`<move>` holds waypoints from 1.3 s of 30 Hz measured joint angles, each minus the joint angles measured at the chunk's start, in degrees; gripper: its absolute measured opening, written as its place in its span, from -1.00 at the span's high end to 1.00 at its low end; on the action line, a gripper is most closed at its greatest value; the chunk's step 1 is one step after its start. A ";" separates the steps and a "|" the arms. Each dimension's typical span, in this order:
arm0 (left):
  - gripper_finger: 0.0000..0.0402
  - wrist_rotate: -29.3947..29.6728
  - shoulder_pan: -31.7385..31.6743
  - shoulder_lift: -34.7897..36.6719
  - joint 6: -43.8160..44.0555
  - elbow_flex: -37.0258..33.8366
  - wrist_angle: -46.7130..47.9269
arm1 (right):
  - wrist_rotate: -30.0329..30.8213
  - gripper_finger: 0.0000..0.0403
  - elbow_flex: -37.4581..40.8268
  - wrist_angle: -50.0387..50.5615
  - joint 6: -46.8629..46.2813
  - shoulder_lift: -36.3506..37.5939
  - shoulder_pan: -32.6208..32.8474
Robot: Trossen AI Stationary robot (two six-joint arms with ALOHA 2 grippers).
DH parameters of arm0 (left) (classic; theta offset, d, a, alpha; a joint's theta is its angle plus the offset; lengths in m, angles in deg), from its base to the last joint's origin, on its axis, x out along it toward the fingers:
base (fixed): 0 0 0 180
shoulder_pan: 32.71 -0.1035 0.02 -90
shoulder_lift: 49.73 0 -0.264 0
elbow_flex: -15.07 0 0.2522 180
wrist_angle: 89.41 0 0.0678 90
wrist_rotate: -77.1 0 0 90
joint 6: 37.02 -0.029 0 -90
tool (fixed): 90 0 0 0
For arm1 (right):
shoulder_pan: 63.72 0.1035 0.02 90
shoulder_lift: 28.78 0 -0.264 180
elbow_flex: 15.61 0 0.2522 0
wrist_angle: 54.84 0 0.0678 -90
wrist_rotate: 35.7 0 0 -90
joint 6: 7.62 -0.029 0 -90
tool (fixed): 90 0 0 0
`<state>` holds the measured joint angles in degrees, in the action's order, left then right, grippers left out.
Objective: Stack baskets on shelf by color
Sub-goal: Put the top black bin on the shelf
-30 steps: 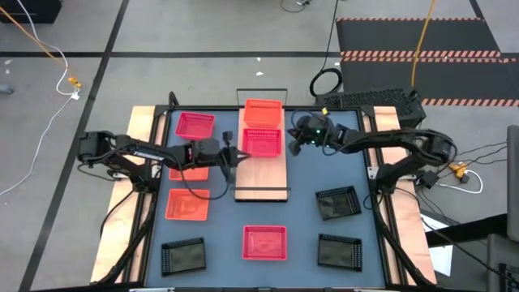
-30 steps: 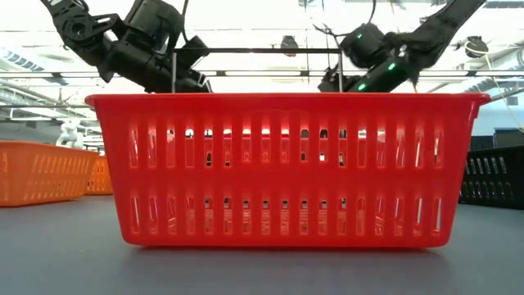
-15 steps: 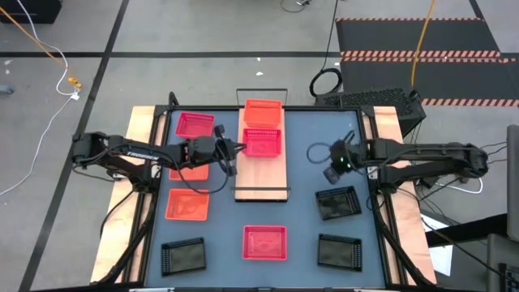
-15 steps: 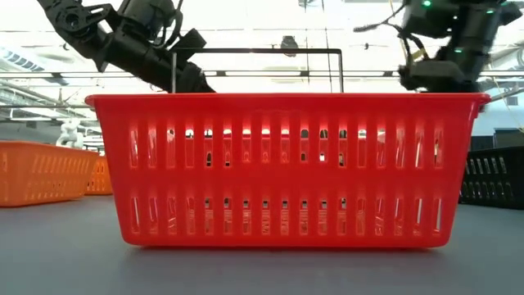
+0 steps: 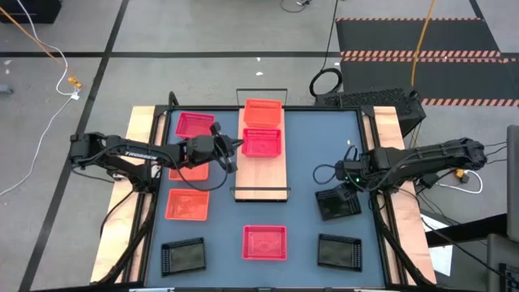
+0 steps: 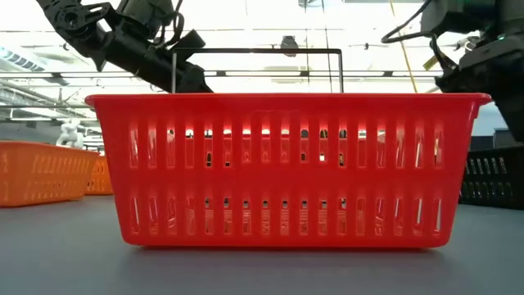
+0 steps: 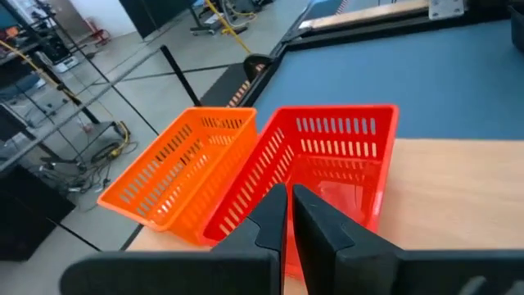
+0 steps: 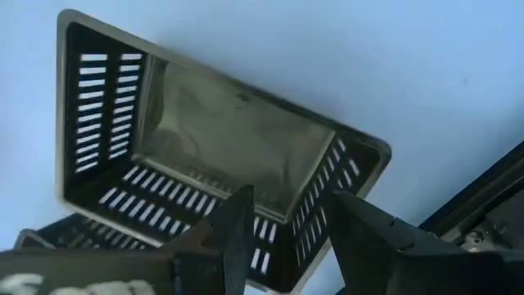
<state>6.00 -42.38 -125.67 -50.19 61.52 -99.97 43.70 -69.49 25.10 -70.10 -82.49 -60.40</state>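
Baskets of slotted plastic, shallow and rectangular, are spread across your dark blue bench (image 5: 304, 162), and you can sort them by colour at a glance. On the long light-wood shelf (image 5: 261, 174), which runs down the bench's middle with thin black wire frames at its ends, an orange basket (image 5: 263, 113) sits at the far end and a pink-red basket (image 5: 262, 142) lies right in front of it, their long walls touching. Your left gripper (image 5: 229, 149) hangs at that pink-red basket's left wall; in the left wrist view its two dark fingers (image 7: 266, 221) are pressed together with nothing between them, just over the basket's near rim. Your right gripper (image 5: 345, 176) is near the bench's right edge, over the far rim of a black basket (image 5: 337, 203) that lies slightly askew; the right wrist view shows its jaws apart, above the mesh wall, gripping nothing. Toward the far left corner you have another pink-red basket (image 5: 195, 125), with two orange ones (image 5: 187, 203) along the left edge. A third pink-red basket (image 5: 265, 242) stands at the near edge's middle, filling the low view with its rows of vertical slots. Two more black baskets (image 5: 183, 256) occupy the near corners.
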 joint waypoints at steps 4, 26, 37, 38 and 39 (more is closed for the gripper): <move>0.87 0.00 0.00 0.00 0.00 0.00 0.27 | -0.32 0.28 0.00 0.46 1.93 0.00 2.64; 0.87 -0.04 0.00 0.00 -2.03 0.00 0.23 | -1.92 0.39 -4.37 -3.92 14.94 -4.72 23.91; 0.87 -0.13 0.00 -0.04 -2.10 0.00 0.66 | 6.07 0.41 -2.34 -12.15 25.14 -8.73 29.60; 0.87 -0.13 0.00 -0.04 -2.10 0.00 0.66 | 6.07 0.41 -2.34 -12.83 25.56 -9.42 29.93; 0.87 -0.13 0.00 -0.04 -2.10 0.00 0.66 | 6.09 0.41 -2.34 -13.62 26.02 -10.08 30.25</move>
<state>5.87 -42.38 -125.72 -52.28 61.52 -99.31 49.78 -71.83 11.48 -44.08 -92.57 -30.15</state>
